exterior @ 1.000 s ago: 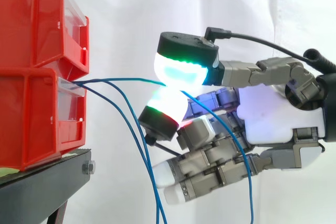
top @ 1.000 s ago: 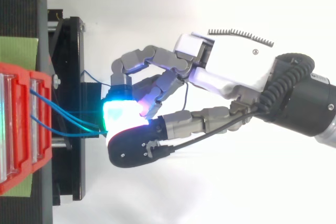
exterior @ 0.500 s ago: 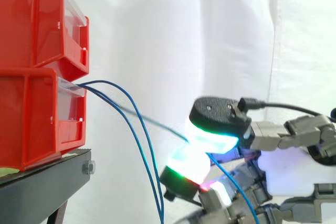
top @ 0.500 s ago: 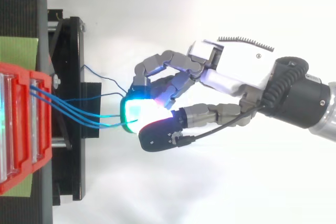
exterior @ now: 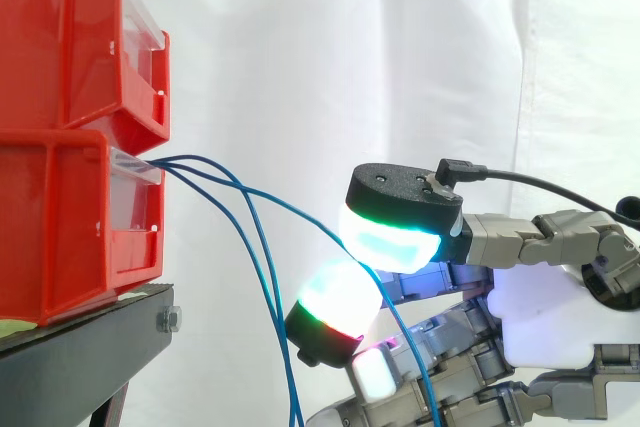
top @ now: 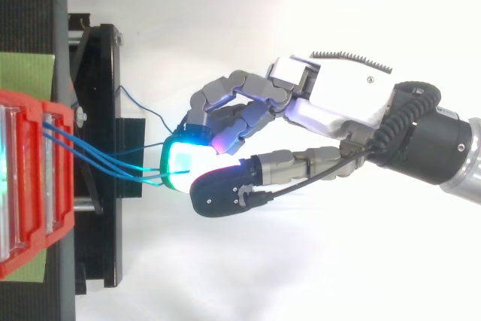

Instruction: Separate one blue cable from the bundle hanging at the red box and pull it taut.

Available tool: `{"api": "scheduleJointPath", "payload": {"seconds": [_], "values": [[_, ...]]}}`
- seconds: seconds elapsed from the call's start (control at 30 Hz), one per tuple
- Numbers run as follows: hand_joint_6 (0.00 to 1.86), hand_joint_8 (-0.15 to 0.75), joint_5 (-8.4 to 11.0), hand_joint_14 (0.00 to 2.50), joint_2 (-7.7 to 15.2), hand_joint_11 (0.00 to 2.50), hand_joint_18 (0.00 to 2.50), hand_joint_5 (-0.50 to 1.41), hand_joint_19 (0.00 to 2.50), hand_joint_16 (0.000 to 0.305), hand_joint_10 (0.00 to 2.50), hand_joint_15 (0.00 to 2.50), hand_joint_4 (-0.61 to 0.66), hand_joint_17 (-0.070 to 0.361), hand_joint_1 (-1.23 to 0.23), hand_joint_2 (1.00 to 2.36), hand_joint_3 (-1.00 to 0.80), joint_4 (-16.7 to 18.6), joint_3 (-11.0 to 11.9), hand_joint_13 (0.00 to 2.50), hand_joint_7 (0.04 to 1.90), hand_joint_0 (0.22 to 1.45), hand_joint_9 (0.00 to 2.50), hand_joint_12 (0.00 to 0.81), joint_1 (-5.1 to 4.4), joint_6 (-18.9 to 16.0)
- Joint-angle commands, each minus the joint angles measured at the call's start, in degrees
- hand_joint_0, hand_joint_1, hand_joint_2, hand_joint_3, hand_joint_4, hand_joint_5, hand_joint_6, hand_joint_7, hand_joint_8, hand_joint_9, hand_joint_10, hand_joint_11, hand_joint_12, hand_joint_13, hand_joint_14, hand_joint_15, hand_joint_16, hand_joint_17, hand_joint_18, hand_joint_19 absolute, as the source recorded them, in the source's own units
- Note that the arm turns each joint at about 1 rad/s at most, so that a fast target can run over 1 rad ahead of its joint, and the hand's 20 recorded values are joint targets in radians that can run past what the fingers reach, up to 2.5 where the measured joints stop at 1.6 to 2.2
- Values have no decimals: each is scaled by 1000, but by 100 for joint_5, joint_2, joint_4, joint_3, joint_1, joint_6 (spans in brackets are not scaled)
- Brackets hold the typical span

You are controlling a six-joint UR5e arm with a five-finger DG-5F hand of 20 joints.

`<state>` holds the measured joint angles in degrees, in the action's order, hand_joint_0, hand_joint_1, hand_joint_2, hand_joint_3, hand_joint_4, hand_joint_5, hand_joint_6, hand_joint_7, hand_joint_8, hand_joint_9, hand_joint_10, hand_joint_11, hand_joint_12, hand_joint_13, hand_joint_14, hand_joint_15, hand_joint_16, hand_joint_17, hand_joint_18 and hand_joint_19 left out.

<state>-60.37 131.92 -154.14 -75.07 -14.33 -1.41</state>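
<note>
One blue cable runs from the lower red box out to the hand, nipped between two glowing pads, clear of the hanging bundle. It looks slightly slack, so we're mid-pull. Next: draw away from the box, grip firm.

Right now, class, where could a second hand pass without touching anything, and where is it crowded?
Free: above the hand, right of the upper red bin. Crowded: between the lower red bin and the hand, where blue cables run.
</note>
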Motion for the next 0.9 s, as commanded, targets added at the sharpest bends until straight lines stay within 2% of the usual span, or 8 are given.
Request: {"api": "scheduleJointPath", "payload": {"seconds": [0.0, 0.13, 0.27, 0.37, 0.47, 0.6, 0.7, 0.87], "values": [[963, 425, -1, 9, 0, 447, 432, -139, 173, 43, 11, 300, 79, 96, -687, 1000, -142, -2, 1, 595, 891, 611, 939, 359, 0, 0], [962, 428, -1, 9, 0, 488, 422, -140, 158, 43, 10, 305, 75, 96, -686, 1004, -145, -2, 1, 587, 903, 609, 919, 362, 0, 0], [963, 409, -1, 9, 0, 398, 420, -140, 154, 42, 8, 302, 82, 96, -687, 1006, -146, -2, 1, 594, 889, 609, 891, 360, 0, -9], [963, 436, -1, 10, 0, 426, 418, -140, 156, 43, 9, 301, 81, 96, -686, 1004, -148, -2, 1, 590, 885, 610, 887, 361, 0, 0], [963, 404, -1, 10, 0, 259, 419, -140, 157, 42, 5, 298, 84, 95, -685, 1000, -149, -2, 1, 596, 882, 610, 885, 358, 0, 0], [963, 411, -1, 9, 0, 300, 390, -142, 164, 42, 7, 299, 74, 95, -679, 1000, -158, -2, 1, 584, 885, 610, 885, 359, 9, 0], [964, 360, -1, 10, 0, 97, 384, -145, 166, 42, 2, 300, 74, 95, -668, 1000, -164, -2, 1, 578, 885, 607, 883, 358, 0, 0], [966, 365, -1, 8, 0, 224, 343, -150, 156, 42, 5, 274, 65, 95, -660, 1001, -175, -2, 1, 536, 876, 608, 841, 355, 0, -9]]}}
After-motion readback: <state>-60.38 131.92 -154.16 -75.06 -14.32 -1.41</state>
